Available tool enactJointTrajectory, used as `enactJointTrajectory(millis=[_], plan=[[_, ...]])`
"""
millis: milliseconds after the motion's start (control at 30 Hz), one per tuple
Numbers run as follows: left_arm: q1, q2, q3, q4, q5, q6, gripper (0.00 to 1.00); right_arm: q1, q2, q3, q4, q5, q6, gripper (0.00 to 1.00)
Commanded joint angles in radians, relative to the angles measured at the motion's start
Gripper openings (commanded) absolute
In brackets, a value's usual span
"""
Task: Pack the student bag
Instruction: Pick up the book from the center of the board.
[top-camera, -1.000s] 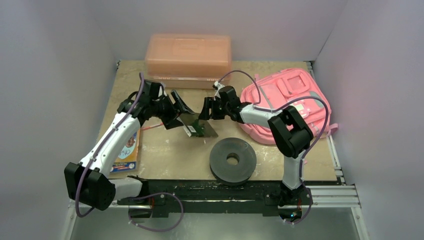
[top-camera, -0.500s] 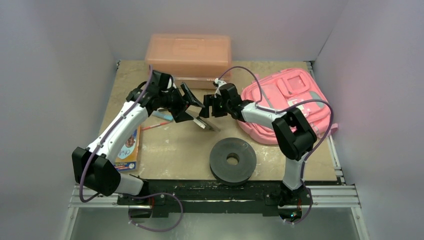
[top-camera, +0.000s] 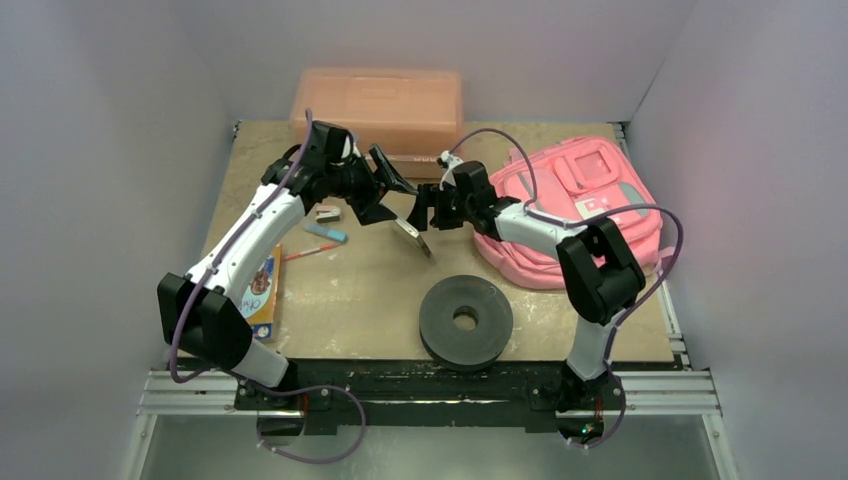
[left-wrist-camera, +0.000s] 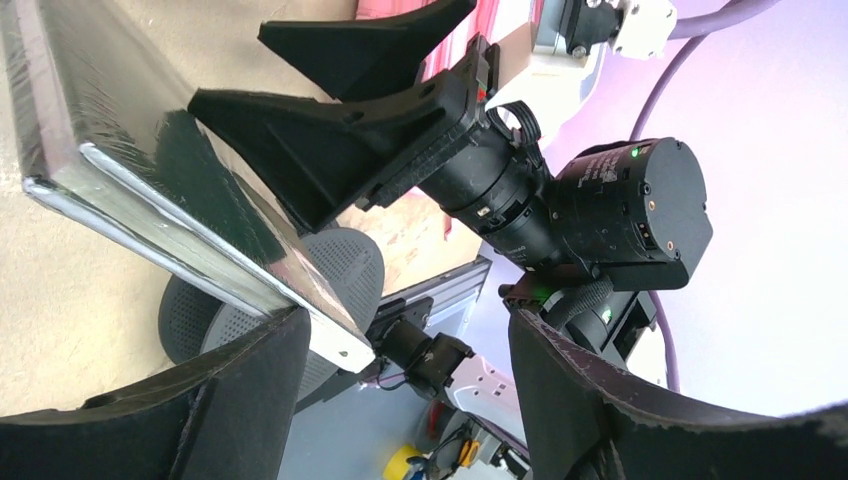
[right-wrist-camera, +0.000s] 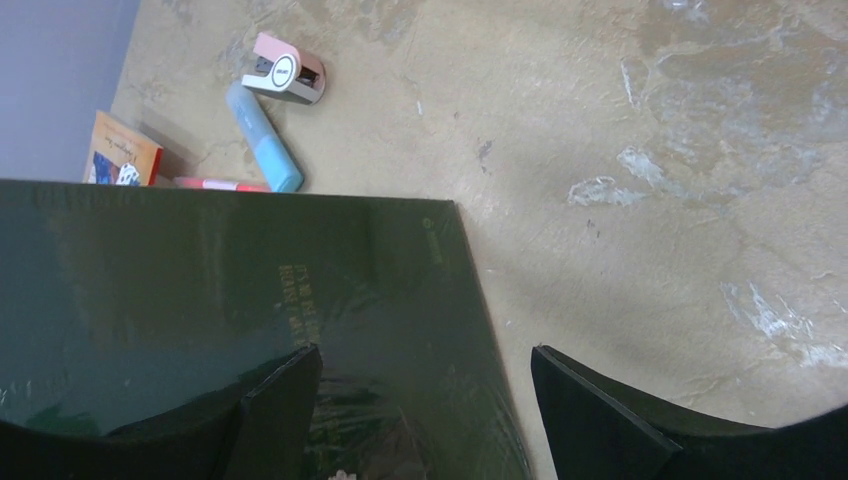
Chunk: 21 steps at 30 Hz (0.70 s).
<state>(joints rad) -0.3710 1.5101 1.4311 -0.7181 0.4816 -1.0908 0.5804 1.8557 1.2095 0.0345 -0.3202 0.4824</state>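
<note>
**Dark green, film-wrapped book poised between two open grippers at mid-table**

Top view: the book stands tilted between the left gripper and the right gripper, both spread wide. The soft bright-pink student bag lies flat at the table's right.
Left wrist: a book corner touches one left finger.
Right wrist: the cover sits under parted fingers.
The film looks slick, so one gripper should probably clamp an edge squarely before the other lets go.

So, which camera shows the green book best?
The right wrist view: the book is large there, cover and gold lettering facing the camera. The left wrist view shows mainly its wrapped edge; the top view shows it small and tilted.
</note>
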Motion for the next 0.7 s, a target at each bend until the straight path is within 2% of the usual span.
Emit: enactJointTrajectory(millis=[0, 233, 367, 467, 567, 667], plan=[[0.004, 0.047, 0.023, 0.075, -0.068, 0.01, 0.73, -0.005, -0.071, -0.031, -0.004, -0.122, -0.003, 0.82], [0.001, 0.072, 0.035, 0.075, -0.065, 0.011, 0.73, -0.06, -0.187, -0.137, 0.044, -0.078, 0.006, 0.84], [0.0, 0.083, 0.039, 0.076, -0.058, 0.012, 0.73, -0.07, -0.342, -0.267, 0.082, 0.071, -0.054, 0.87], [0.0, 0.083, 0.036, 0.075, -0.058, 0.014, 0.73, -0.069, -0.507, -0.427, 0.203, 0.16, -0.109, 0.9], [-0.002, 0.084, 0.031, 0.083, -0.056, 0.01, 0.73, -0.041, -0.625, -0.524, 0.268, 0.173, -0.199, 0.9], [-0.003, 0.087, 0.031, 0.091, -0.055, 0.007, 0.73, 0.048, -0.669, -0.555, 0.325, 0.23, -0.259, 0.9]])
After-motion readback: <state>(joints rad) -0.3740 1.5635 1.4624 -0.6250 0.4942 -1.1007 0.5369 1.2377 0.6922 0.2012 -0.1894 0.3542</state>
